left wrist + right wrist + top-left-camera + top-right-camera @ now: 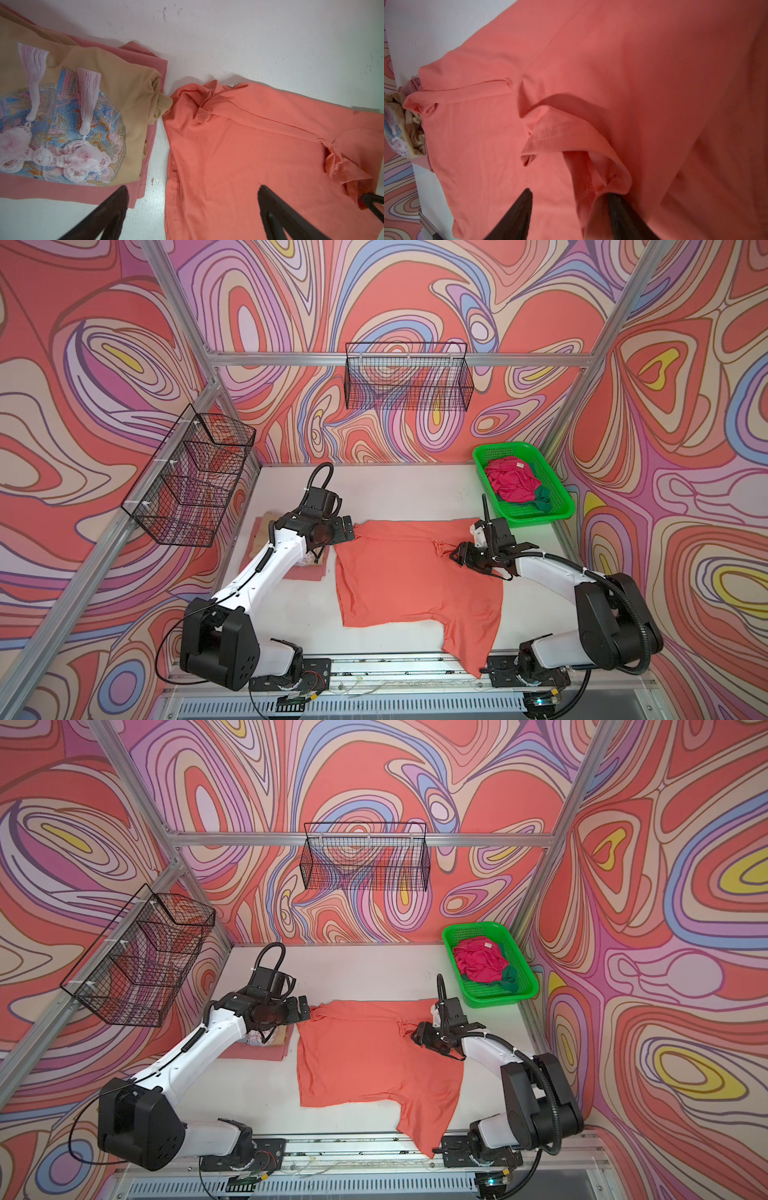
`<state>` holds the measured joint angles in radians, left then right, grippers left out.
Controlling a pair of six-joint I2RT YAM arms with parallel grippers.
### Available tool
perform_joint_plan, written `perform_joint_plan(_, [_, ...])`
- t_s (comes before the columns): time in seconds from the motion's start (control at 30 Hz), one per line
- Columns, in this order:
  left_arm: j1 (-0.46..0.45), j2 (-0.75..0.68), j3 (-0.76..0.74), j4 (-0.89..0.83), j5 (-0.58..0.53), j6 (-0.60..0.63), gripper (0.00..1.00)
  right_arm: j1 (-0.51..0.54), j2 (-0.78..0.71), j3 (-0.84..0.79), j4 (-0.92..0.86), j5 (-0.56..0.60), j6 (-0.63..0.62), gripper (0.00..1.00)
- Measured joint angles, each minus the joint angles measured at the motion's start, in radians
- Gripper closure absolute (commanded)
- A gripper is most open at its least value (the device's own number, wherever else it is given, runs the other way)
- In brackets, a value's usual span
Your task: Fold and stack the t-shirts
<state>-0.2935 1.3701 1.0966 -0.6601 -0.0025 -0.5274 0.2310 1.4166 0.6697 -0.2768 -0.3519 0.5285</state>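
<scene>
Mid-table, coral-orange t-shirt [399, 580], long axis left-right, left jaws wide, empty, right jaws half-open at sleeve [571, 141]

Tan shirt [269, 526] + salmon shirt [309, 572]: mostly hid under L arm [270, 564]. Green shirt [541, 499] mostly buried under magenta shirt [509, 481].
</scene>
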Motion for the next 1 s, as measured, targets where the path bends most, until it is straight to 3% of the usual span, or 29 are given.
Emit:
perform_joint_plan(0.23, [0.000,-0.001,-0.006,0.005,0.003,0.000,0.02,0.004,-0.080,-0.004,-0.025,0.006,-0.014,0.39])
perform_joint_plan(0.4, [0.000,-0.009,-0.006,0.006,0.003,0.000,0.02,0.004,-0.091,0.103,-0.059,0.076,-0.027,0.38])
perform_joint_plan(0.63, [0.000,-0.015,-0.006,0.006,0.000,0.001,0.02,0.004,0.100,0.280,-0.048,0.154,-0.060,0.39])
perform_joint_plan(0.8, [-0.001,-0.026,-0.009,0.006,-0.010,0.004,0.02,0.011,0.204,0.285,-0.060,0.146,-0.071,0.39])
perform_joint_plan(1.0, [-0.001,-0.028,-0.010,0.006,-0.016,0.004,0.02,0.078,0.196,0.241,-0.049,0.109,-0.062,0.39])
